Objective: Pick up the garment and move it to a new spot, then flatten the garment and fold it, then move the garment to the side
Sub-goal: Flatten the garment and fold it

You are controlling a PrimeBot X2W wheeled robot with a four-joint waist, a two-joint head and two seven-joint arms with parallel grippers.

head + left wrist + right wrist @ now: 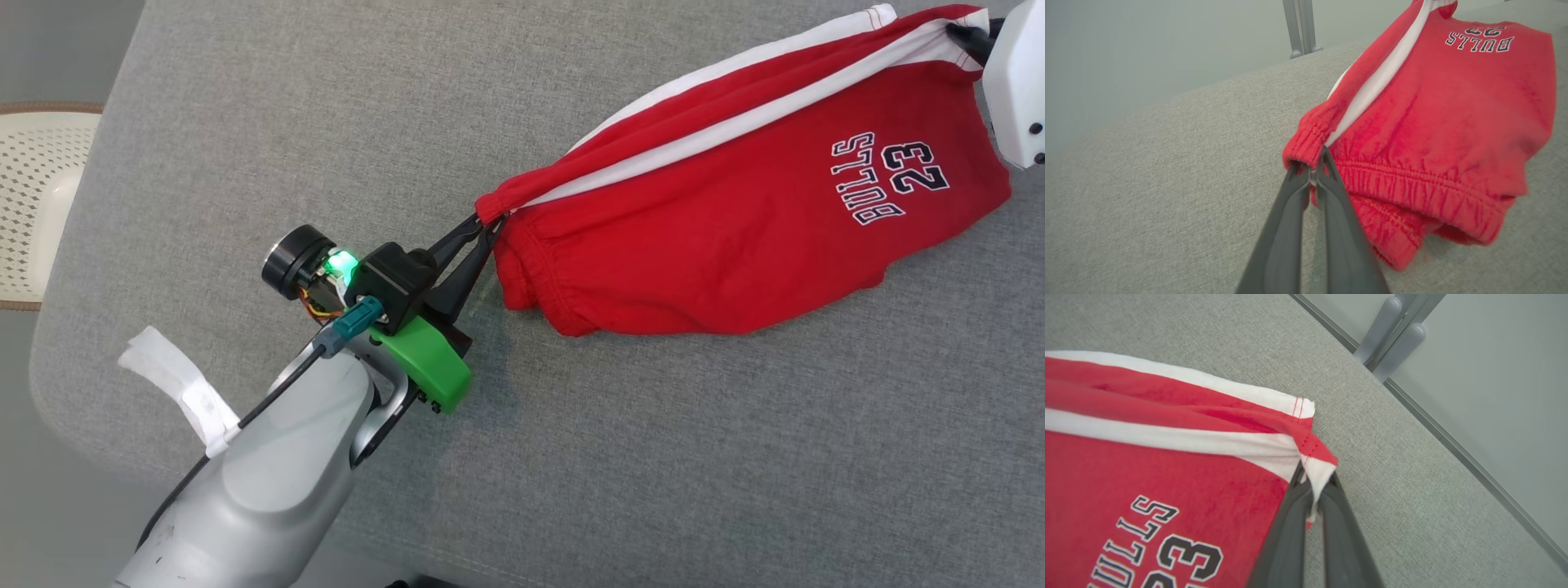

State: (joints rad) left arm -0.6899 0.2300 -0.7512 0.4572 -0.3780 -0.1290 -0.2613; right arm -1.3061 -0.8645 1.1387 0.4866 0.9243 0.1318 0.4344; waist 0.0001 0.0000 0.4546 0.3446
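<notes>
Two claws shared one pair of red shorts (735,212) in the head view. The left claw (490,219) was pinched shut on a gathered corner of the waistband (531,269). The right claw (968,37), at the top right edge, was closed on the far hem. Between them the shorts were drawn taut along the white side stripe (735,122), while the rest sagged in a loose bag toward the grey padded surface (653,457) (the printed team name read sideways from here). Whether the lowest fold rested on the padding or hung just above it could not be told. In the left wrist view the two dark fingers met on the elastic corner, with red cloth wedged between their tips, and the waistband drooped away to the right in a double layer. In the right wrist view the fingers were likewise closed, and a twist of white and red hem corner (1310,457) was caught between them, close to the surface's far edge. By my judgement the pick-up was done and the fold in half was nearly complete. The shorts had already been spread out, so finishing the fold and setting them aside were left to do.
</notes>
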